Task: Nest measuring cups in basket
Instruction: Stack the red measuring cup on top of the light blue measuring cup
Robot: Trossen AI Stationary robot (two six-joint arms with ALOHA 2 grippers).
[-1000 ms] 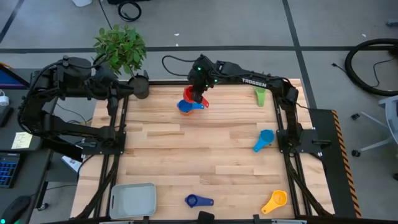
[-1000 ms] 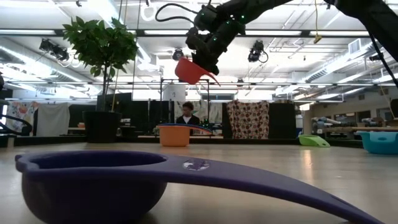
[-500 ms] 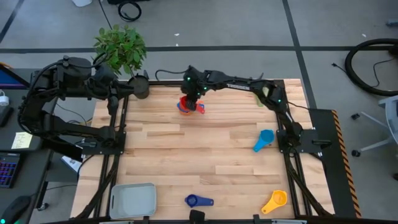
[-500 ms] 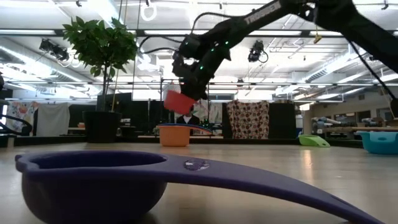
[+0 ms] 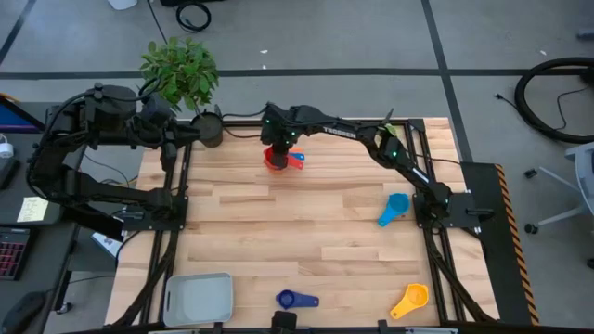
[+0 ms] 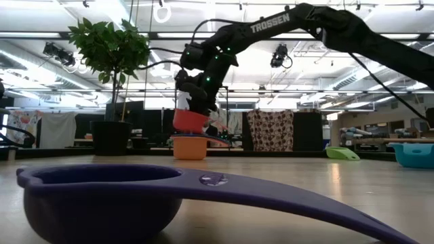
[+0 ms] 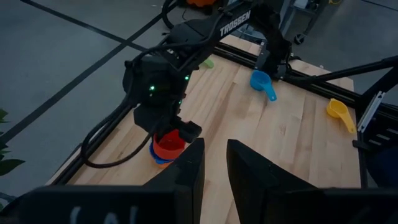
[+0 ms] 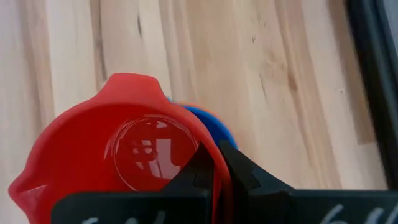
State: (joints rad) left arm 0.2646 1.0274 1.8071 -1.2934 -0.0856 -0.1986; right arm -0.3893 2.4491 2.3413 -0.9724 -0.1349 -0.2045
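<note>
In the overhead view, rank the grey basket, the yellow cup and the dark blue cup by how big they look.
1. The grey basket, clearly largest.
2. The yellow cup.
3. The dark blue cup, only slightly smaller than the yellow one; that pair is close.

Red measuring cup (image 8: 118, 143): glossy smooth plastic, reflective inside. Dark blue cup (image 6: 102, 200): smooth plastic, soft sheen. Table (image 5: 306, 223): pale wood planks, matt, visible grain. Basket (image 5: 198, 299): matt light grey plastic. Right gripper (image 8: 214, 168): matt black.
</note>
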